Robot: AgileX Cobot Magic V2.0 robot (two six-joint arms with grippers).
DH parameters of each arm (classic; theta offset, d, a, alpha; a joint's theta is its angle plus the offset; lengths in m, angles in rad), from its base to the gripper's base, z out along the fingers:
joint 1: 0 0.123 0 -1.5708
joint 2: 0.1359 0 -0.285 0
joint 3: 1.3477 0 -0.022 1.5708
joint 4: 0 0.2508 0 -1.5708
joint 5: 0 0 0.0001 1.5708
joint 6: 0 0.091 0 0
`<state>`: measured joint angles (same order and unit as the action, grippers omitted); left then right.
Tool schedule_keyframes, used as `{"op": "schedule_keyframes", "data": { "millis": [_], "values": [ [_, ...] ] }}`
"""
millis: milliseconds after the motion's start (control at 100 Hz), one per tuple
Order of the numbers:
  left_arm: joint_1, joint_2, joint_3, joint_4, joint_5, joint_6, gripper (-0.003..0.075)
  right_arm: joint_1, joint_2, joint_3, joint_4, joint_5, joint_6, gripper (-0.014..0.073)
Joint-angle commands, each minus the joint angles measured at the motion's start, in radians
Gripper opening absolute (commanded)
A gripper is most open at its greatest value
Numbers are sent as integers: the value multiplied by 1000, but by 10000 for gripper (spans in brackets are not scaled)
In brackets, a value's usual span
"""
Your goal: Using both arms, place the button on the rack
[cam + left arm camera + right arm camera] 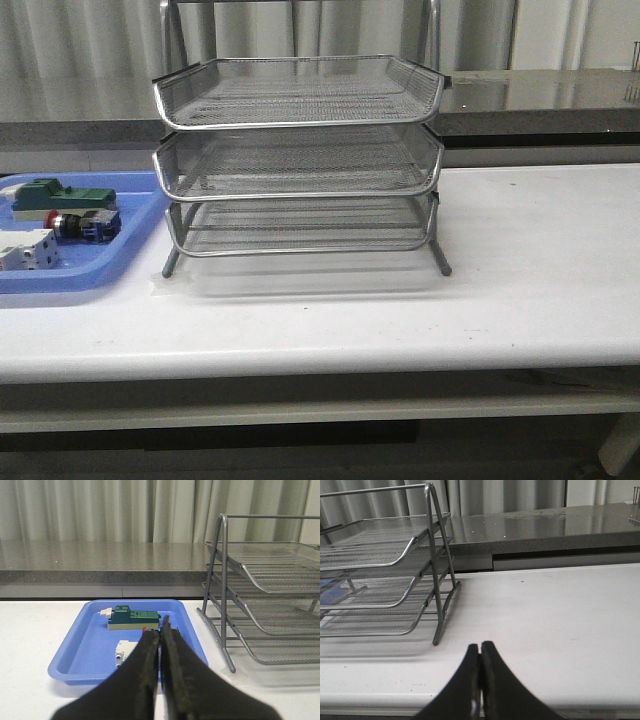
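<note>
Beside rack (300, 160), button (80, 225) between green block (62, 195), white component (27, 250), both jaws clenched.

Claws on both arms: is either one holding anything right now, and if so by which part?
Nothing is held. The left claw and right claw are both shut empty; the button lies in the blue tray.

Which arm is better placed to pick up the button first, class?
Left. The button lies in the blue tray on the robot's left, directly ahead of the left gripper. The right gripper faces bare table beyond the rack.
</note>
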<state>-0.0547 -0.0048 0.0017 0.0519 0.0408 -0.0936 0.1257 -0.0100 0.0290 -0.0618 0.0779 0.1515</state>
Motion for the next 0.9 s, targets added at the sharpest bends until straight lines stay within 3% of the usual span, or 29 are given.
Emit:
{"op": "schedule_keyframes", "data": {
  "millis": [0,680,890],
  "values": [
    [7,-33,46,-8,-81,-8,4,-6,-19,-18,-7,-87,0,-67],
    [7,-33,46,-8,-81,-8,4,-6,-19,-18,-7,-88,0,-67],
    [7,-33,46,-8,-81,-8,4,-6,-19,-20,-7,-155,0,-67]
  ]
}}
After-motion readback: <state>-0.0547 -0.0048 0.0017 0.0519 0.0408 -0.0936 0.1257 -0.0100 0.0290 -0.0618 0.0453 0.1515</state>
